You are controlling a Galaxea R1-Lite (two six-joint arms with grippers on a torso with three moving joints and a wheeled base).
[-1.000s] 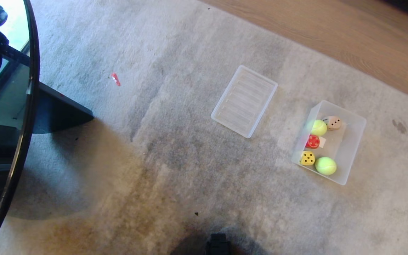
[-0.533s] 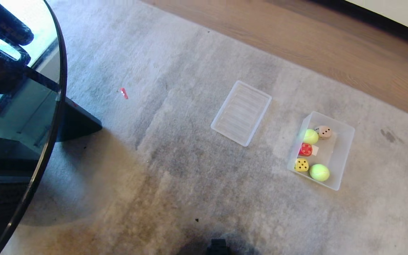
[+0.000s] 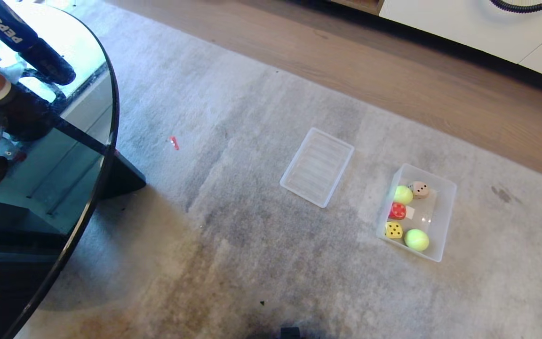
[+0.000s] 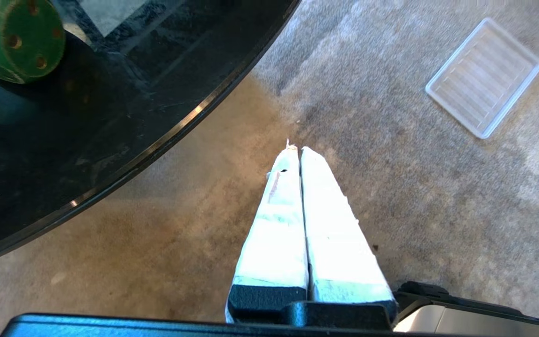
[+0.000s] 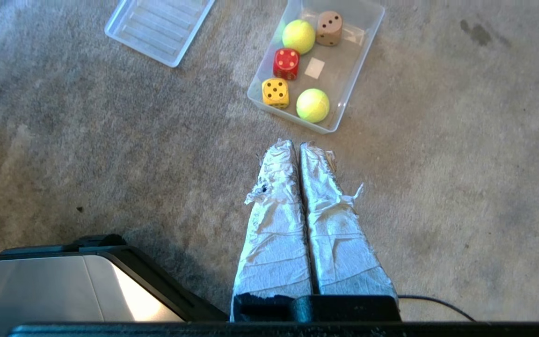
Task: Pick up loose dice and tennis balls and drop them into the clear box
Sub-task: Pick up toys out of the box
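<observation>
Landmark: box [image 3: 442, 221], on the carpet [image 3: 261, 226], open side up so things can be dropped in.

- In the box: yellow die [image 3: 394, 230], red die [image 3: 397, 211], tan die [image 3: 419, 189], two balls [image 3: 416, 239] [image 3: 402, 194]. Judged already gathered; a white label [image 5: 315, 68] lies on the box floor among them.
- Green die [image 4: 14, 40]: well away from the box, on the glass table [image 3: 64, 155]; seen in the left wrist view only. Judged the one piece left.
- Lid [image 3: 317, 166]: flat on the carpet just beside the box, on the table side, set off so the box stays open.
- Red scrap [image 3: 173, 142]: on the carpet between lid and table.
- Left gripper [image 4: 296, 149]: fingers together, empty, over the carpet by the table edge.
- Right gripper [image 5: 296, 145]: fingers together, empty, near the box.

Change from a second ago: the whole head view has shifted; box and lid show smaller and lower, more wood floor [image 3: 393, 80] and table show. Camera motion; contents unmoved.
</observation>
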